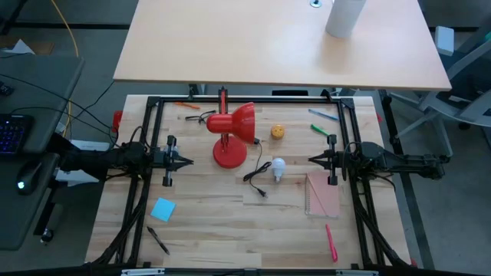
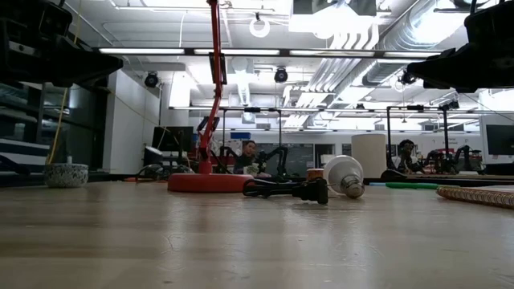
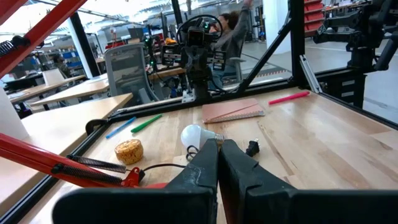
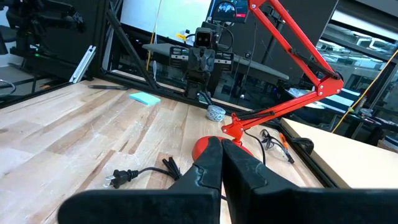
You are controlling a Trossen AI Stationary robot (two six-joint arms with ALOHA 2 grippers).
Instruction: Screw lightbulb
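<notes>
Lightbulb (image 1: 278, 165) lying on its side on the wooden table (image 1: 207, 222), just right of the red lamp's (image 1: 233, 130) round base and apart from it, near the black cord and plug (image 1: 257, 178). Seen low across the table with its screw base pointing toward the camera, beside the plug. Left gripper (image 1: 186, 161) parked at the left side, fingers pressed together, holding nothing, well apart from the bulb. Right gripper (image 1: 313, 159) parked at the right side, fingers likewise closed and empty, facing the left one across the lamp. Small yellow-orange round object (image 1: 277, 132) farther back, right of the shade. Pink spiral notebook (image 1: 322, 193) right of the bulb. Blue sticky note (image 1: 163, 208) nearer, on the left.
</notes>
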